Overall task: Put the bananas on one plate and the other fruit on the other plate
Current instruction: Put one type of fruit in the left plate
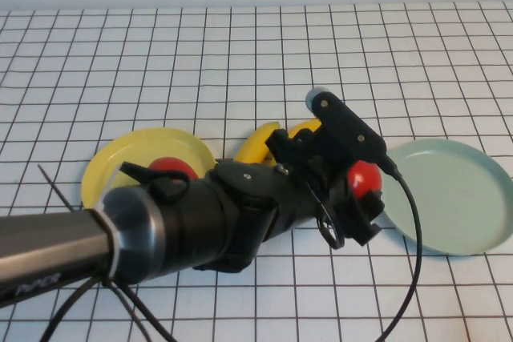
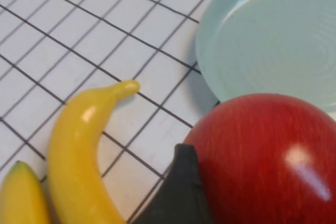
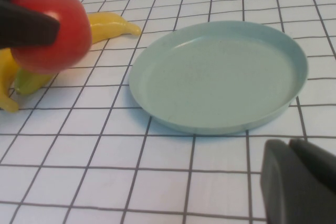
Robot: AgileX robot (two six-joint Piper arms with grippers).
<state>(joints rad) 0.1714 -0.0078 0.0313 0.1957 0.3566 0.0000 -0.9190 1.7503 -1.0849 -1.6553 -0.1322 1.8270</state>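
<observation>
My left gripper (image 1: pixel 362 198) is shut on a red apple (image 1: pixel 365 175) between the bananas (image 1: pixel 260 143) and the pale blue-green plate (image 1: pixel 453 190). In the left wrist view the red apple (image 2: pixel 268 156) fills the space beside one dark finger (image 2: pixel 178 195) that touches it, with two yellow bananas (image 2: pixel 79 145) on the table next to it. A second red apple (image 1: pixel 172 167) lies on the pale yellow plate (image 1: pixel 120 154). The blue-green plate (image 3: pixel 220 72) holds nothing. My right gripper (image 3: pixel 292 153) is shut and empty, low over the table on the near side of that plate.
The table is a white cloth with a dark grid. My left arm (image 1: pixel 160 230) stretches across the near left, hiding part of the yellow plate and the bananas. A black cable (image 1: pixel 413 262) hangs from the wrist.
</observation>
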